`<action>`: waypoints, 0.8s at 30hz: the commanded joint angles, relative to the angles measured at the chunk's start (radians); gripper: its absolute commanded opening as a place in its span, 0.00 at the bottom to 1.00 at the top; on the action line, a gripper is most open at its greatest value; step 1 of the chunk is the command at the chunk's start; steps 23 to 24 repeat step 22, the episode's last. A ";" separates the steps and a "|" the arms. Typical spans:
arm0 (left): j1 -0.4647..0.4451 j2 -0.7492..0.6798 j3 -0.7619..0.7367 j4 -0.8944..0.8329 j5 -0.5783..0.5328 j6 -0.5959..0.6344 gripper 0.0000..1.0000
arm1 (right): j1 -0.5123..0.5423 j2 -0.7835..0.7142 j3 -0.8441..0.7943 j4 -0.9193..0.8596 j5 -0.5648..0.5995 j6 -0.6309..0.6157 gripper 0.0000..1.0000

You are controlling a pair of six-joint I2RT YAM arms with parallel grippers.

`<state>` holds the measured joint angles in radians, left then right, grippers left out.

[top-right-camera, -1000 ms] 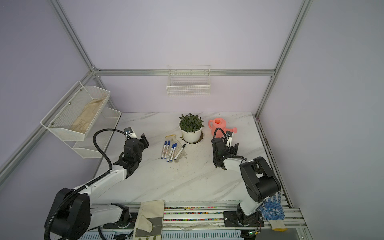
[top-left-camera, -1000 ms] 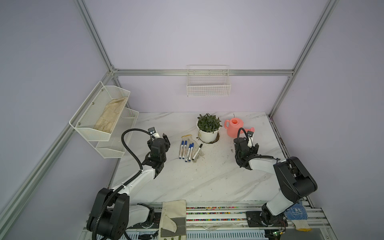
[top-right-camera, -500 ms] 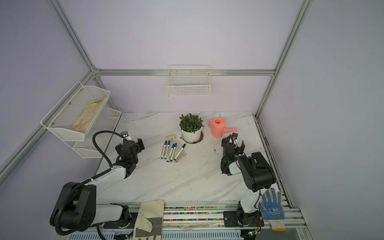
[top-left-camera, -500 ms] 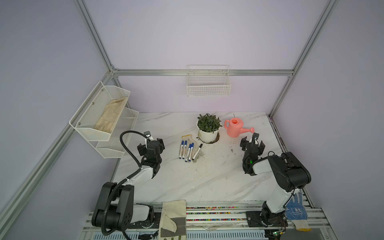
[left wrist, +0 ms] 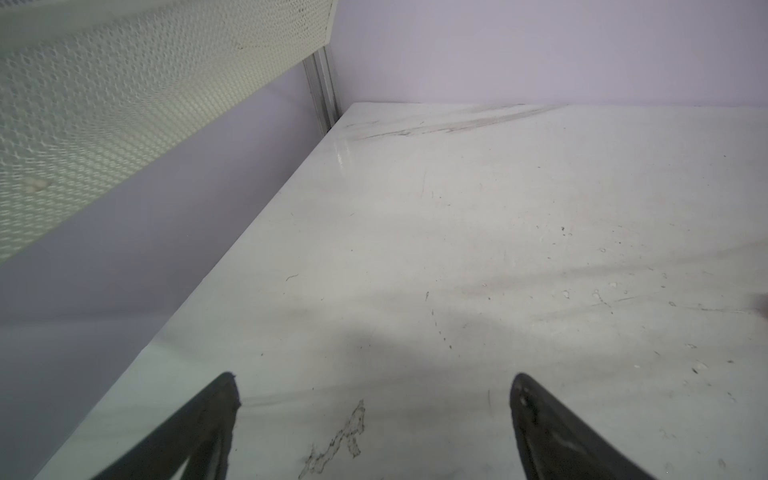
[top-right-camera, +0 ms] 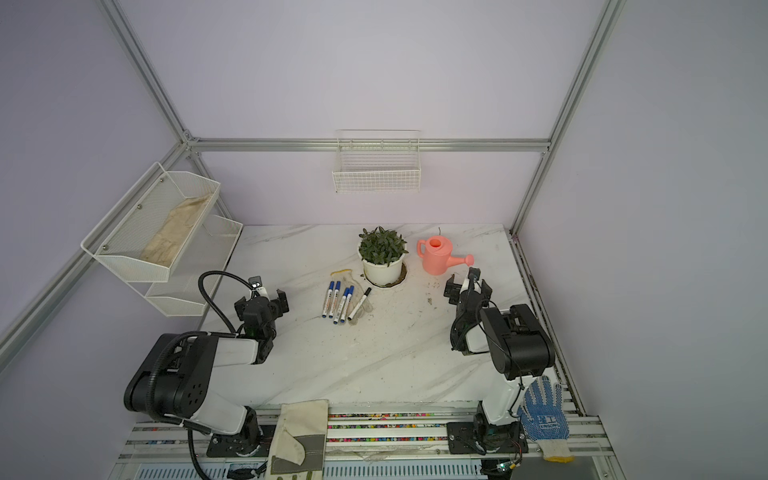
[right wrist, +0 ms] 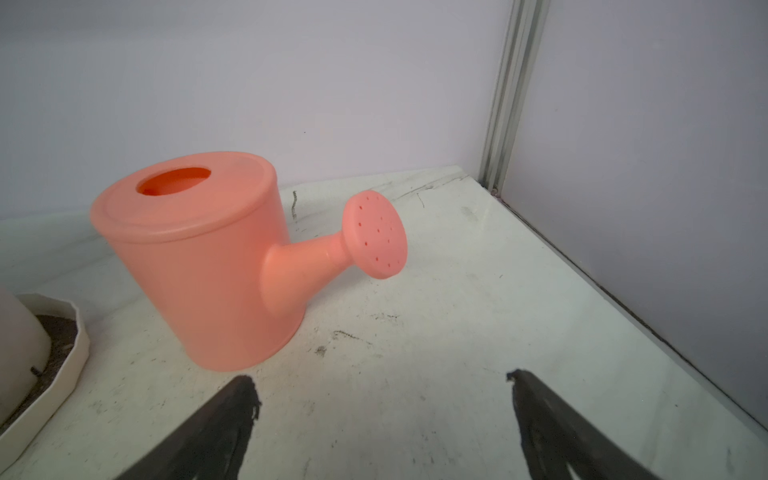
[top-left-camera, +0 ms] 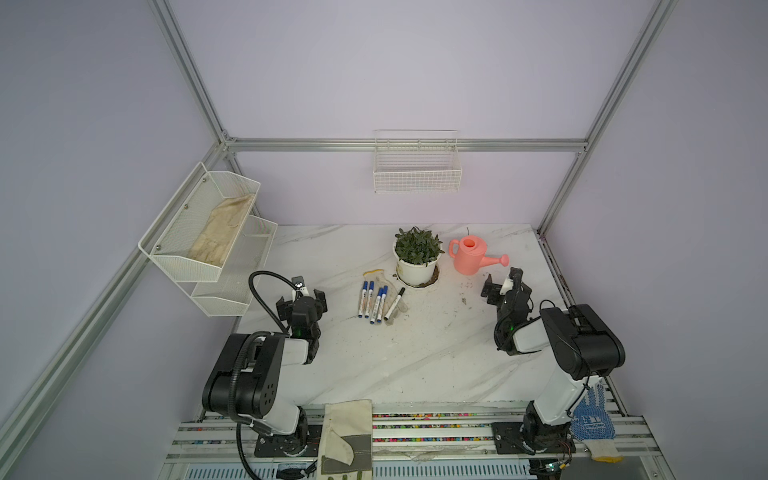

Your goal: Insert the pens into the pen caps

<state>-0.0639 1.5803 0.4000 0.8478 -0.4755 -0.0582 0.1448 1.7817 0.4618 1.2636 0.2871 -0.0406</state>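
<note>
Several white pens (top-left-camera: 376, 302) (top-right-camera: 341, 302) lie side by side mid-table, partly on a pale glove (top-left-camera: 400, 308). In both top views the pen caps sit on the pens' far ends: most are blue (top-left-camera: 365, 286), one is black (top-left-camera: 402, 290). My left gripper (top-left-camera: 301, 300) (top-right-camera: 262, 302) (left wrist: 374, 376) hovers low to the left of the pens, open and empty over bare marble. My right gripper (top-left-camera: 506, 288) (top-right-camera: 467, 286) (right wrist: 379, 375) is open and empty, far to the right of the pens and just in front of the watering can. Neither wrist view shows the pens.
A pink watering can (top-left-camera: 469, 259) (right wrist: 208, 266) and a potted plant (top-left-camera: 417, 270) stand behind the pens. A white mesh shelf (top-left-camera: 203, 232) (left wrist: 124, 83) hangs on the left wall, a wire basket (top-left-camera: 417, 174) on the back wall. Two gloves (top-left-camera: 347, 432) (top-left-camera: 592, 419) hang at the front rail.
The left arm has folded back toward its base. The left gripper has drawn left and nearer, away from the pens; the right gripper has hardly moved.
</note>
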 commanded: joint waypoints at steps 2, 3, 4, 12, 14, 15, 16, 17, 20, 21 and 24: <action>0.013 0.006 -0.027 0.137 0.068 0.023 1.00 | -0.003 -0.002 -0.024 0.131 -0.028 -0.042 0.97; 0.021 0.004 -0.027 0.134 0.083 0.018 1.00 | 0.002 0.000 -0.043 0.170 -0.013 -0.046 0.97; 0.033 0.002 -0.024 0.120 0.108 0.010 1.00 | 0.014 0.004 -0.056 0.203 0.005 -0.054 0.97; 0.041 0.000 -0.020 0.109 0.121 0.003 1.00 | 0.013 0.003 -0.019 0.125 -0.013 -0.036 0.97; 0.042 0.001 -0.019 0.108 0.121 0.004 1.00 | 0.007 0.010 -0.011 0.116 -0.024 -0.027 0.97; 0.042 0.001 -0.019 0.108 0.121 0.003 1.00 | 0.006 0.014 -0.006 0.114 -0.027 -0.028 0.97; 0.043 0.002 -0.020 0.106 0.120 0.003 1.00 | -0.010 0.018 0.003 0.100 -0.050 -0.019 0.97; 0.043 0.001 -0.019 0.106 0.121 0.003 1.00 | -0.026 0.014 0.013 0.071 -0.081 -0.005 0.97; 0.043 0.000 -0.020 0.106 0.121 0.003 1.00 | -0.040 0.011 0.016 0.068 -0.109 -0.004 0.97; 0.042 0.000 -0.020 0.107 0.122 0.002 1.00 | -0.040 0.007 0.009 0.074 -0.107 -0.012 0.97; 0.043 -0.002 -0.022 0.109 0.121 0.003 1.00 | -0.040 0.006 0.006 0.078 -0.102 -0.017 0.97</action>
